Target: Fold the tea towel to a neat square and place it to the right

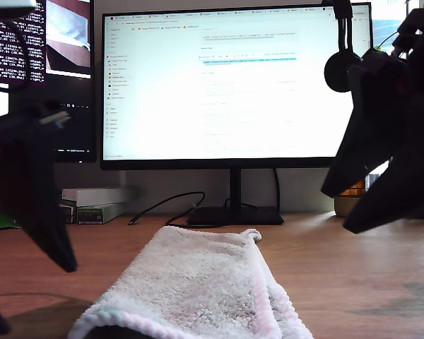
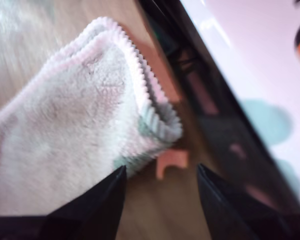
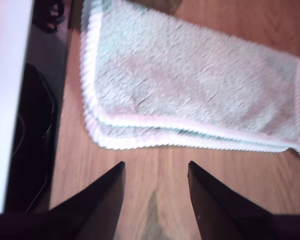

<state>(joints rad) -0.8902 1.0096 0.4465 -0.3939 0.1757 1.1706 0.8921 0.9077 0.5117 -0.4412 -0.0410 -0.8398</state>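
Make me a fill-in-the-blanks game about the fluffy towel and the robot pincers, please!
1. The tea towel lies folded on a ____ desk.
2. Behind the towel stands a bright ____ on a black stand.
3. My first pincer and my second pincer are both ____, holding nothing.
4. The towel's ribbed edge is pale ____.

Missing words: wooden; monitor; open; pink

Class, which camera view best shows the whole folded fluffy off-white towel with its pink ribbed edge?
The second wrist view: the fluffy off-white towel lies there nearly full length, both layers visible. The first wrist view shows one blurred folded end; the exterior view shows it foreshortened and cropped.
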